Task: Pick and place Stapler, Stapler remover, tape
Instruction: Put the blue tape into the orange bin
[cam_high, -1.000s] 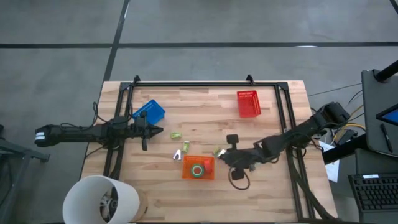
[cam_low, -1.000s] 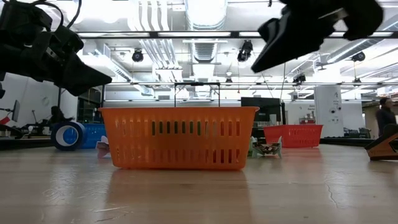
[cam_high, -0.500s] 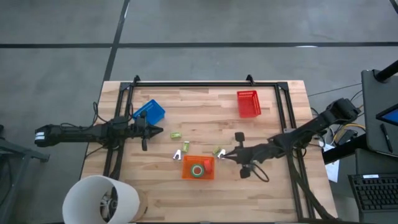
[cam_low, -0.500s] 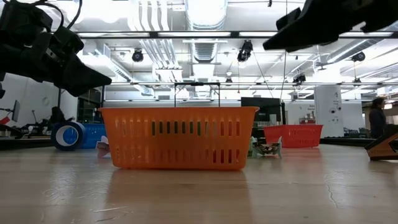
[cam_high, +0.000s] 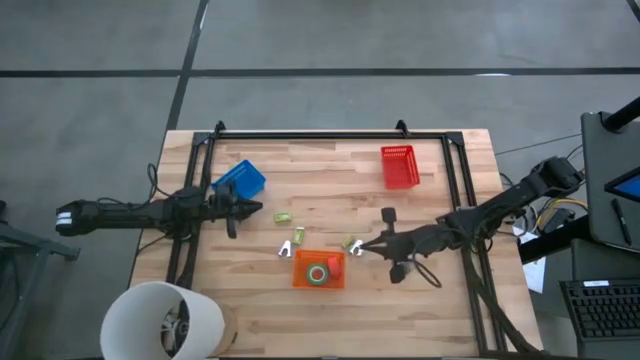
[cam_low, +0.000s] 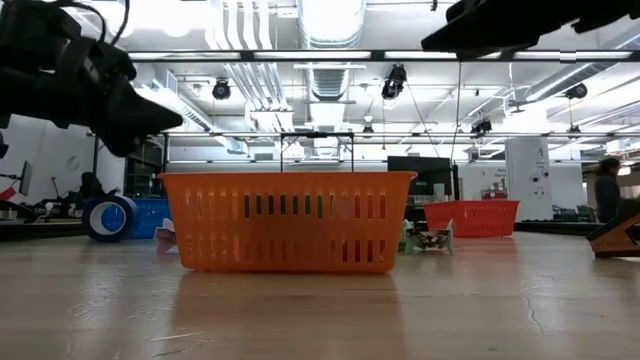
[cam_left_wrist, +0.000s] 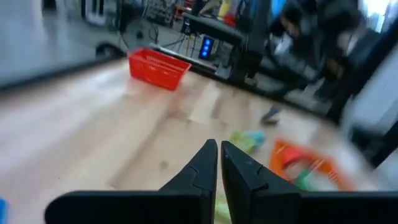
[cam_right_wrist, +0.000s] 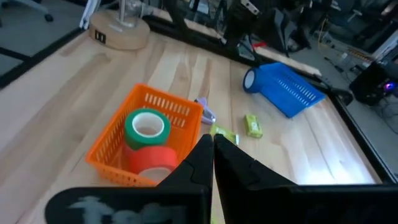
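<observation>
Two tape rolls, green (cam_right_wrist: 147, 128) and red (cam_right_wrist: 152, 160), already lie in the orange basket (cam_right_wrist: 109, 142); a third, blue, is beside the blue basket. Several small green and silvery items (cam_high: 291, 241) lie loose on the table (cam_high: 330, 170) just beside the basket, too small to name. Blue basket (cam_high: 240, 180) lies tipped over; red basket (cam_high: 398, 166) is well apart. Right gripper (cam_high: 358, 248) hovers beside the orange basket, fingers closed, empty. Left gripper (cam_high: 256, 210) waits near the blue basket, fingers pinched nearly together, empty. Most sorting looks undone.

A white bucket (cam_high: 160, 320) stands at the table's (cam_high: 330, 310) corner.
</observation>
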